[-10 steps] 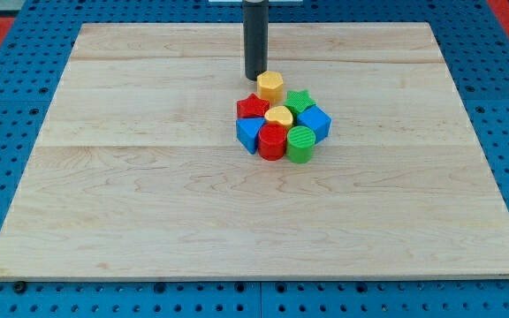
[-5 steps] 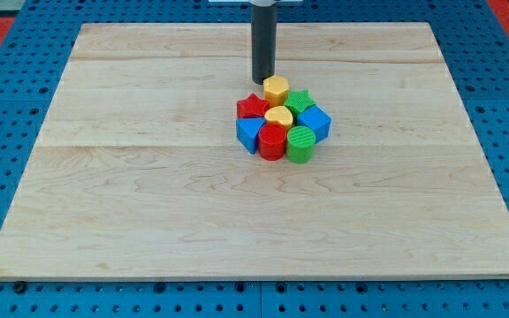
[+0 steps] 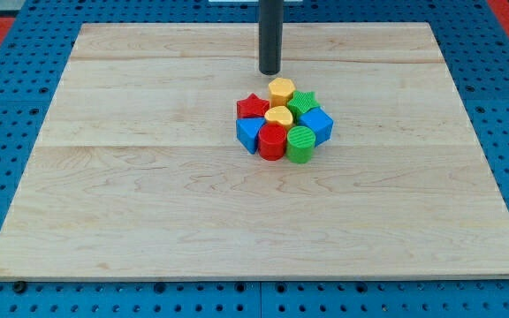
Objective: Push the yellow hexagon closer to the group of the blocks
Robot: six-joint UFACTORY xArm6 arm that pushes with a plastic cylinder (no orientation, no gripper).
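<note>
The yellow hexagon sits at the top of the block cluster, touching the red star, the green star and the yellow heart. Below them lie a blue block, a red cylinder, a green cylinder and a blue cube. My tip is just above the hexagon toward the view's top, a small gap apart from it.
The blocks rest on a pale wooden board. A blue perforated surface surrounds the board on all sides.
The yellow hexagon slid down and right into the cluster. My tip moved right, then drew back toward the view's top, off the hexagon.
</note>
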